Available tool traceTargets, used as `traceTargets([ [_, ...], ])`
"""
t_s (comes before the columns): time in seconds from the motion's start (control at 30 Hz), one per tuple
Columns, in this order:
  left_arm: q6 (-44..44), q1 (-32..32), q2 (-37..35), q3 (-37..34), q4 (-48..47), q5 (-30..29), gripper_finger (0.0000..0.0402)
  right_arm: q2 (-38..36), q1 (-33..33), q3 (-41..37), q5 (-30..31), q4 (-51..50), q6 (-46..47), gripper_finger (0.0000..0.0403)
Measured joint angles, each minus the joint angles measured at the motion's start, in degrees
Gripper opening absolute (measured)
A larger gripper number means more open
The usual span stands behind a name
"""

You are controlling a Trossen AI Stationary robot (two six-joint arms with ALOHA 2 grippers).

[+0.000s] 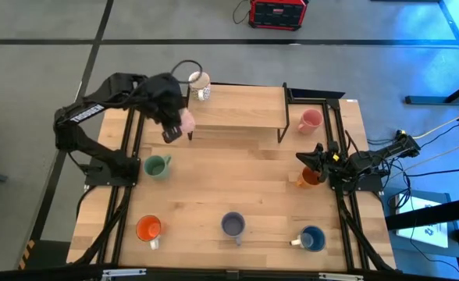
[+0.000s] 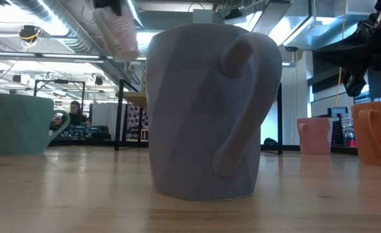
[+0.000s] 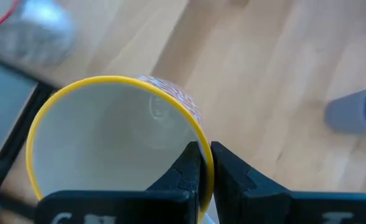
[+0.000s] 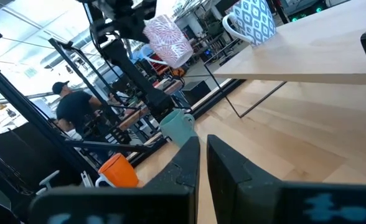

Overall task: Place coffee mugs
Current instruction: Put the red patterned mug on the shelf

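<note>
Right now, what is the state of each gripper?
Left gripper: closed on the rim of a patterned mug, lifted near the shelf.
Right gripper: closed, empty.

A lavender-grey mug [image 2: 207, 110] is seen in the foreground on the table [image 2: 80, 200], handle turned right. A green mug [image 2: 19, 123] is seen at far left, a pink mug [image 2: 314, 134] and an orange mug [image 2: 377, 131] at right. A patterned mug [image 2: 116, 29] is held aloft.
</note>
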Motion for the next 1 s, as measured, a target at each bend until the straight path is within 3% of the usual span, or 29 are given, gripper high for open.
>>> traceTargets([
  [0.27,0.16,-7.07,9.20,5.74,5.38,-0.58,0.0018,0.00,0.00,0.00,-0.47,-0.13,-0.03,0.0019],
  [0.5,2.17,-7.60,22.30,21.17,3.72,-2.25,0.0018,0.01,0.00,0.02,-1.45,-0.22,-0.02,0.0019],
  [0.7,6.74,-4.50,32.14,33.80,2.83,-9.37,0.0018,0.01,0.02,0.02,-2.35,-0.28,0.16,0.0019],
  [0.8,6.39,-1.73,33.47,32.21,5.66,-10.27,0.0018,0.02,0.00,0.02,-2.79,-0.31,0.18,0.0019],
  [1.0,4.87,2.96,37.22,31.72,2.24,-12.61,0.0018,0.15,0.01,0.02,-2.79,-0.33,0.18,0.0019],
])
